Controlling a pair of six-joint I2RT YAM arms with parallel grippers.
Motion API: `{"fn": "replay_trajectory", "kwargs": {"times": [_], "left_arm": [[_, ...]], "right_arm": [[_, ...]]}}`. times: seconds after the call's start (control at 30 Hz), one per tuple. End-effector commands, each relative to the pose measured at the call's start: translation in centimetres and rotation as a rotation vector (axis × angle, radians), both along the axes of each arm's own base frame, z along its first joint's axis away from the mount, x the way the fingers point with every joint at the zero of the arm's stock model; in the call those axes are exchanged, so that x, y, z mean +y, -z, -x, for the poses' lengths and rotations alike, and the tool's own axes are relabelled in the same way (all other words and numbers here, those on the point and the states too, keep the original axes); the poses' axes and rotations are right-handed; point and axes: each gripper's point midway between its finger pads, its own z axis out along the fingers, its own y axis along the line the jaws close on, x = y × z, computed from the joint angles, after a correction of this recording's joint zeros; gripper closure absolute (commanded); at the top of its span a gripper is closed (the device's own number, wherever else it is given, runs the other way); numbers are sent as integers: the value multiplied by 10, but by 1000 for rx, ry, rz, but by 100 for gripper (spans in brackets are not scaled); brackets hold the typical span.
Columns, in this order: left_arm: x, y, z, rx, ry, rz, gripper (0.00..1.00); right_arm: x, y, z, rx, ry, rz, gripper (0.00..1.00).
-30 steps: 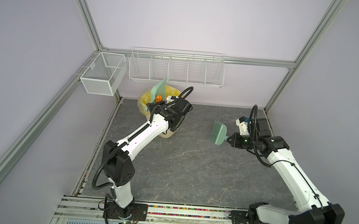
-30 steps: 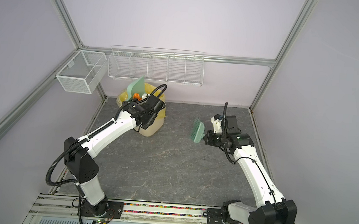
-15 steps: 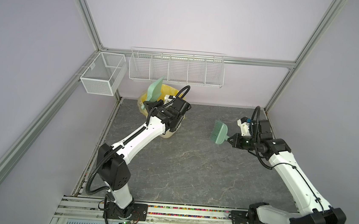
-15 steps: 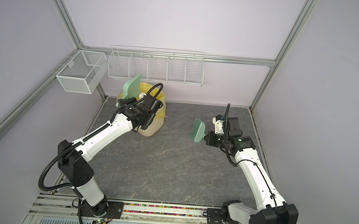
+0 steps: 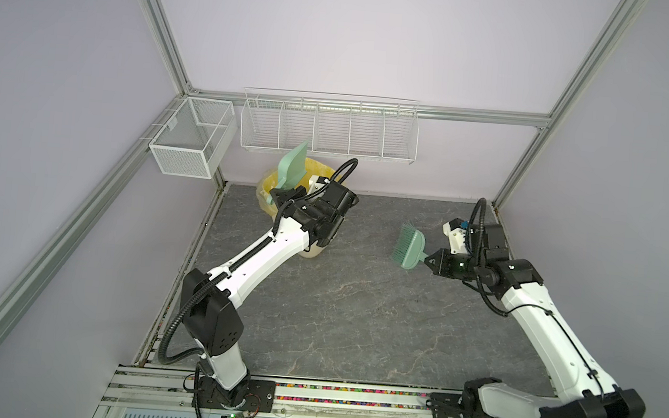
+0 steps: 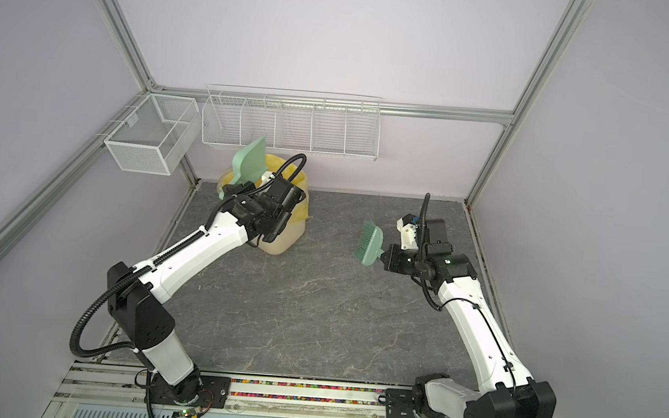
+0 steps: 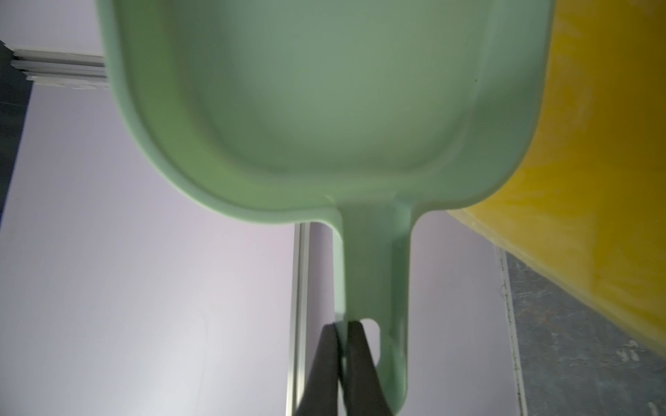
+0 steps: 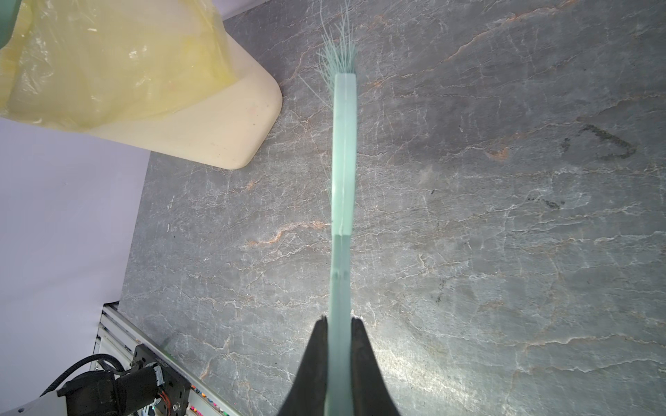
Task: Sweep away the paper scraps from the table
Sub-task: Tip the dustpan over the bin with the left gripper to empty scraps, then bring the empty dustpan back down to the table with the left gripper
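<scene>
no paper scraps are seen on the surface (image 5: 357,303). by the yellow-lined bin (image 8: 108,72), the dustpan (image 5: 293,167) is clamped in the left end effector (image 7: 340,335), the brush (image 5: 408,247) in the right end effector (image 8: 340,324). the dustpan's thin edge grip could be twisted loose.

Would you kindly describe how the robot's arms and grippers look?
Both are white shells with black joints and bases. A black corrugated hose loops along the left arm; thinner black cables follow the right arm. The left gripper and right gripper have dark tapered fingers.
</scene>
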Motion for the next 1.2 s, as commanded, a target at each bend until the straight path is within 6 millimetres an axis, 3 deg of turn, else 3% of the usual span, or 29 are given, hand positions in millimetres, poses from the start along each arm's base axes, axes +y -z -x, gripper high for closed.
{"fn": "replay_trajectory", "kwargs": {"times": [0.0, 0.33, 0.63, 0.93, 1.17], "left_arm": [[-2, -14, 10, -56, 51, 205, 100], [-17, -1, 17, 30, 83, 465, 100], [-43, -8, 30, 94, 125, 769, 100], [-86, 5, 48, 220, 213, 953, 100], [-127, 21, 65, 367, 273, 1116, 100]], "right_arm": [[0, -8, 2, -25, -8, -17, 93], [0, -11, 0, -24, -4, -17, 93], [-2, -9, -1, -16, 10, -13, 93], [-5, -11, -2, -4, 38, -38, 93], [-26, -11, -7, 20, 110, -64, 93]]}}
